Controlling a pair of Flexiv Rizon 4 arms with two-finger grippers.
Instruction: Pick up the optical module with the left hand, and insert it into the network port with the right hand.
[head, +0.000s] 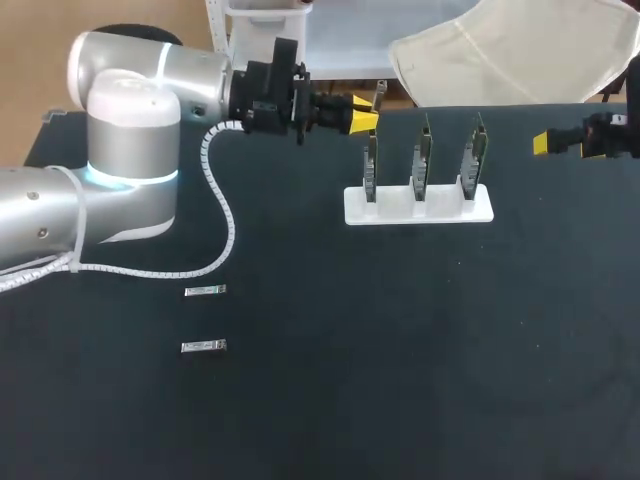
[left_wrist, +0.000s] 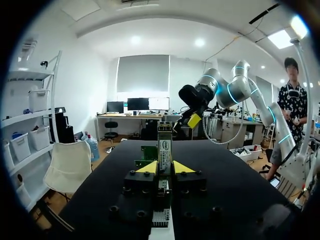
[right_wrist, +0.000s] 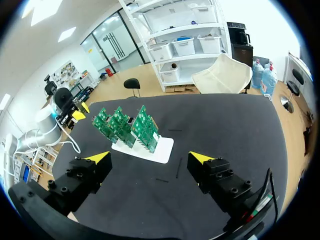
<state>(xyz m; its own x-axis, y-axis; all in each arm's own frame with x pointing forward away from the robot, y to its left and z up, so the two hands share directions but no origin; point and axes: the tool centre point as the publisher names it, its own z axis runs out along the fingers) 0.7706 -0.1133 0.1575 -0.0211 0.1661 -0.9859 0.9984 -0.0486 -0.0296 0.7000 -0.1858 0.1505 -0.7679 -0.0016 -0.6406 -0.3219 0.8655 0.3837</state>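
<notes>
The picking-up part looked done. The left fingers (head: 363, 118) were shut tight on the optical module (head: 380, 97). They held it up in the air, near the top of the first of the green boards (head: 371, 160). In the left wrist view the module stood between the two yellow tips, pinched from both sides, with its long end poking out ahead. The right fingers (head: 553, 142) were wide open and held nothing. They hung over the right side of the table (head: 400, 380), well apart from the module.

I think the next job was the hand-over. The right fingers would need to come across, line up with the free end of the module and close on it. Only then should the left fingers let go. The module was small, so there was little room for two grips.

The module was a thin, hard, shiny metal bar with flat sides. Two spare modules (head: 205, 291) just like it lay flat on the table near the left arm. The three boards were thin and flat and stood up straight in a smooth white stand (head: 420, 208). The network port should be on a board, but it was too small to see. The table top was dark and dull. The fingers were black blocks with pointy yellow tips.
</notes>
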